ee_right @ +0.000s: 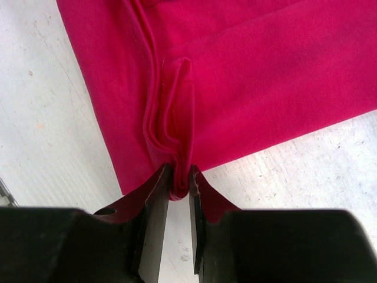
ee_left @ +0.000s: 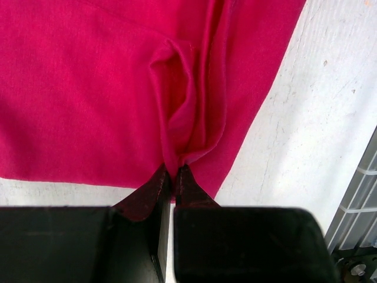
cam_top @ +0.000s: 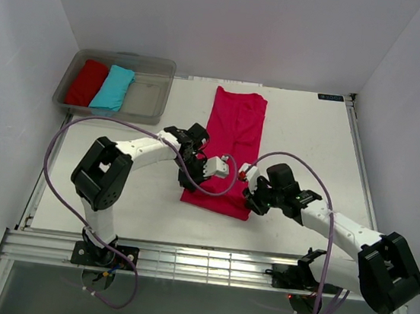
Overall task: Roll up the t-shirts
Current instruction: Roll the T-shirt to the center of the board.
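Left gripper [ee_left: 174,170] and right gripper [ee_right: 179,171] each pinch a raised fold of the pink t-shirt [cam_top: 237,122], spread flat ahead of the jaws; should either thin pinch slip, that corner drops, roll skews.

left fingers [ee_left: 150,191]: pinched nearly together | right fingers [ee_right: 152,191]: pinched, narrow gap

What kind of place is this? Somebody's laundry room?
Probably a robot test lab, not a home: a white table boxed in by blank walls, with the left arm and right arm bolted to its edge, working a pink t-shirt.
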